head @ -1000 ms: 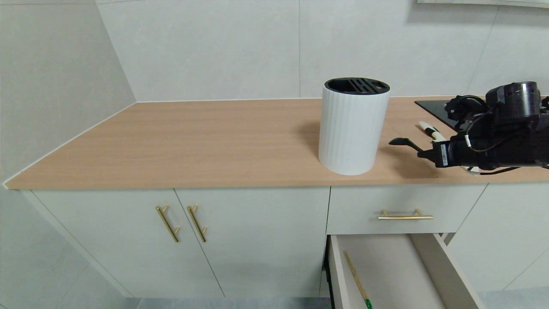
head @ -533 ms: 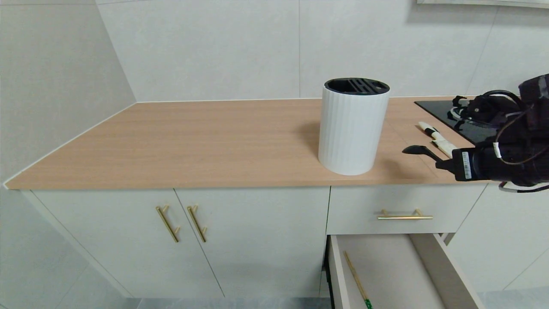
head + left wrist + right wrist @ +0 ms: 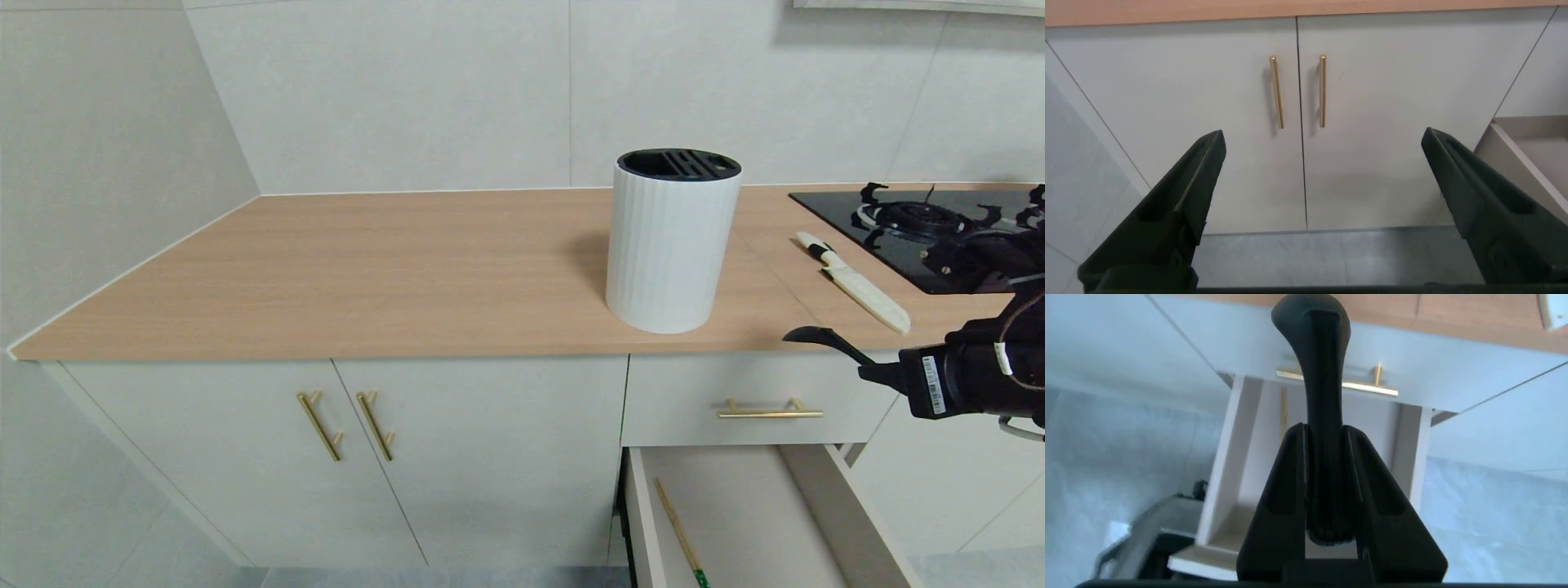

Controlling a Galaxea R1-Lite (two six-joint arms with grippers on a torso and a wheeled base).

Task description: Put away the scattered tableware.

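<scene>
Spanning the tiled corner (image 3: 245,155), the countertop (image 3: 392,269) bore a white holder (image 3: 673,245); the knife (image 3: 856,282) lay right of it, the right gripper (image 3: 886,374) clamped a black utensil (image 3: 816,337) below-right, the left gripper (image 3: 1323,188) gaped wide.

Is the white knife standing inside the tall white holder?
No, the knife lies flat on the counter, beside the white holder.

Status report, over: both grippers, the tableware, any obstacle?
Left gripper open, empty. Right gripper shut on black utensil, by open drawer. Knife on counter. Nothing seen in the way.
</scene>
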